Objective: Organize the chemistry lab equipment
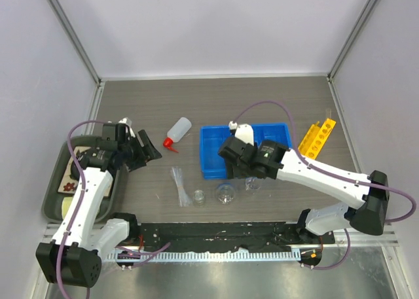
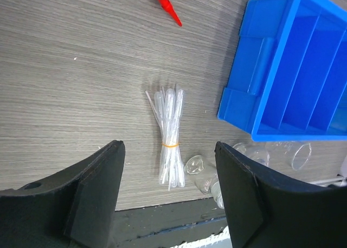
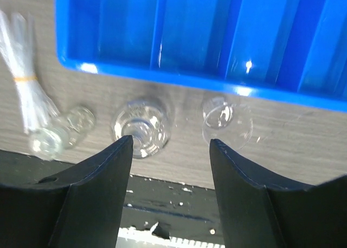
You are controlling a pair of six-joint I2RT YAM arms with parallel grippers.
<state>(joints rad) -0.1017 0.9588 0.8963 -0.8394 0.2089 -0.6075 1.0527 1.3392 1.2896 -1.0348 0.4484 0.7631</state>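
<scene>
A bundle of clear pipettes (image 2: pixel 171 137) (image 1: pixel 180 184) tied with a rubber band lies on the table, below and between my left gripper's (image 2: pixel 168 145) (image 1: pixel 148 148) open, empty jaws. The white squeeze bottle (image 1: pixel 178 130) lies on its side, its red nozzle (image 2: pixel 171 5) pointing at the pipettes. A small beaker (image 1: pixel 198 197) (image 3: pixel 59 133), a flask (image 1: pixel 226 193) (image 3: pixel 142 126) and a second beaker (image 1: pixel 252 184) (image 3: pixel 226 120) stand in a row in front of the blue bin (image 1: pixel 211 156) (image 3: pixel 190 31). My right gripper (image 3: pixel 171 142) (image 1: pixel 242 167) hovers open above the flask and second beaker, holding nothing.
A yellow holed rack (image 1: pixel 317 139) lies right of the bin. A dark green tray (image 1: pixel 55 194) with its contents sits at the left edge, beneath my left arm. The black strip of the table's near edge (image 1: pixel 216 233) runs just in front of the glassware.
</scene>
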